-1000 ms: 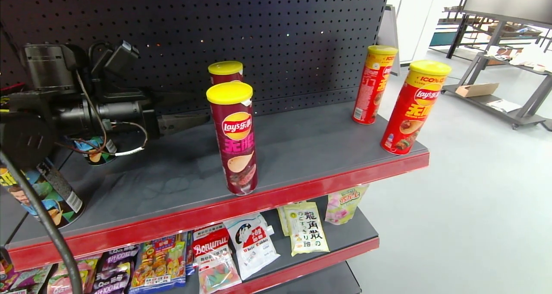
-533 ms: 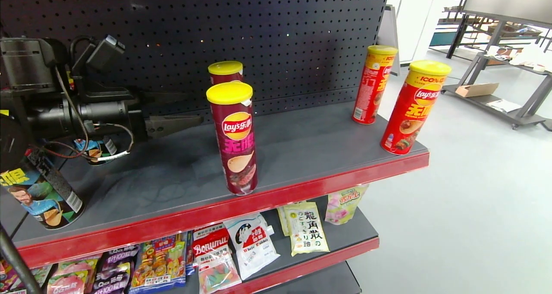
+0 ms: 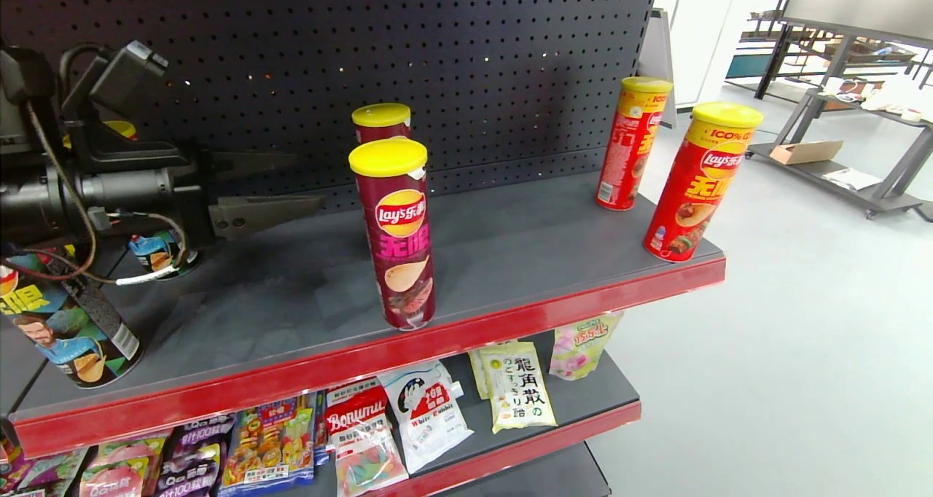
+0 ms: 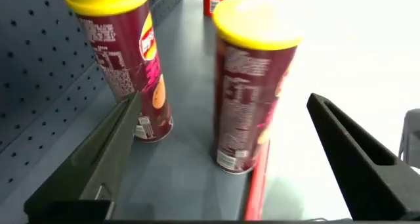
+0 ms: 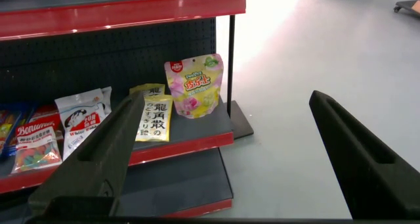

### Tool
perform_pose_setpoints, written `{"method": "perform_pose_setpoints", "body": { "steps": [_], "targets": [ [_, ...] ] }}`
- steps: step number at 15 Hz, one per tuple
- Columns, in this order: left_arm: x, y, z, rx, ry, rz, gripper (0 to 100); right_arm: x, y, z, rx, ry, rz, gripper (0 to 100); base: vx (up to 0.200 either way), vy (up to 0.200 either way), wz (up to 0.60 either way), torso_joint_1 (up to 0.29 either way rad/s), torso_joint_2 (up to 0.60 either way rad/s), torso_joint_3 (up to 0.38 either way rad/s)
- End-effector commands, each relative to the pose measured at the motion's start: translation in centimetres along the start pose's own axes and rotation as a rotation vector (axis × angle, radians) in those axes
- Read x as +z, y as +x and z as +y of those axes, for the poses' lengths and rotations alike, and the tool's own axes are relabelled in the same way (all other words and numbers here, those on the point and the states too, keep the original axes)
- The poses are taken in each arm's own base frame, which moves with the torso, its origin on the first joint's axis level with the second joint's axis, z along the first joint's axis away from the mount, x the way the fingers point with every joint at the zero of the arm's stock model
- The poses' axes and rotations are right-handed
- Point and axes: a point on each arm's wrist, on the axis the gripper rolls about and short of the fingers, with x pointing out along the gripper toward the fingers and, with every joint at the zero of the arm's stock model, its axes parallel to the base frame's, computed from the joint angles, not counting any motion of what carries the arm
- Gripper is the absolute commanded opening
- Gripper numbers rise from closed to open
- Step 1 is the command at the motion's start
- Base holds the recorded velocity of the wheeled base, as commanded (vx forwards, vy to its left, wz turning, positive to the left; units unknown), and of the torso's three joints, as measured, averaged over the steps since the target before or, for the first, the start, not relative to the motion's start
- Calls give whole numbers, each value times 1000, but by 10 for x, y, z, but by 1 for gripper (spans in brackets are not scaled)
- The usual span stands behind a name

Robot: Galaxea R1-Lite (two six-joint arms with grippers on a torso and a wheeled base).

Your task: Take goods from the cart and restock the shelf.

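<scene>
Landmark: front maroon can (image 3: 393, 235), upright near the red front edge of the top shelf (image 3: 510, 242).
Stocked: second maroon can (image 3: 380, 120) just behind it; front red can (image 3: 700, 184) and back red can (image 3: 633, 143) well to its right.
My left gripper (image 3: 306, 184): to its left, over the shelf, jaws wide, holding nothing.
My right gripper (image 5: 228, 96): lower than it, facing the snack bags (image 5: 193, 86), jaws wide, empty.
Left to do: I judge this can placed; more goods wait in the cart.
</scene>
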Motion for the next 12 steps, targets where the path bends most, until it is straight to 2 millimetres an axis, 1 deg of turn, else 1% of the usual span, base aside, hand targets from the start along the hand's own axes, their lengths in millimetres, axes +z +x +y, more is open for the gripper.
{"method": "perform_pose_setpoints", "body": {
  "steps": [1, 2, 3, 4, 5, 6, 7, 8, 9, 10, 12],
  "targets": [
    [18, -27, -30, 77, 54, -27, 100, 0, 0, 0, 1, 0, 1, 100, 0, 0, 0, 0, 0, 0],
    [22, -43, -48, 184, 73, -17, 100, 0, 0, 0, 1, 0, 1, 100, 0, 0, 0, 0, 0, 0],
    [21, -58, -64, 303, 85, 12, 100, 0, 0, 0, 1, 0, 1, 100, 0, 0, 0, 0, 0, 0],
    [21, -78, -86, 473, 108, 60, 100, 0, 0, 0, 1, 0, 1, 100, 0, 0, 0, 0, 0, 0],
    [21, -78, -86, 473, 108, 60, 100, 0, 0, 0, 1, 0, 1, 100, 0, 0, 0, 0, 0, 0],
    [17, -107, -116, 717, 115, 168, 100, 0, 0, 0, 1, 0, 1, 100, 0, 0, 0, 0, 0, 0],
    [10, -124, -142, 763, 30, 169, 100, 0, 0, 0, 1, 0, 1, 100, 0, 0, 0, 0, 0, 0],
    [4, -138, -162, 770, -88, 84, 100, 0, 0, 0, 1, 0, 1, 100, 0, 0, 0, 0, 0, 0],
    [0, -149, -175, 783, -106, 47, 100, 0, 0, 0, 1, 0, 1, 100, 0, 0, 0, 0, 0, 0],
    [-8, -161, -189, 832, -98, 35, 100, 0, 0, 0, 1, 0, 1, 100, 0, 0, 0, 0, 0, 0],
    [-23, -180, -212, 952, -109, 69, 100, 0, 0, 0, 1, 0, 1, 100, 0, 0, 0, 0, 0, 0]
  ]
}}
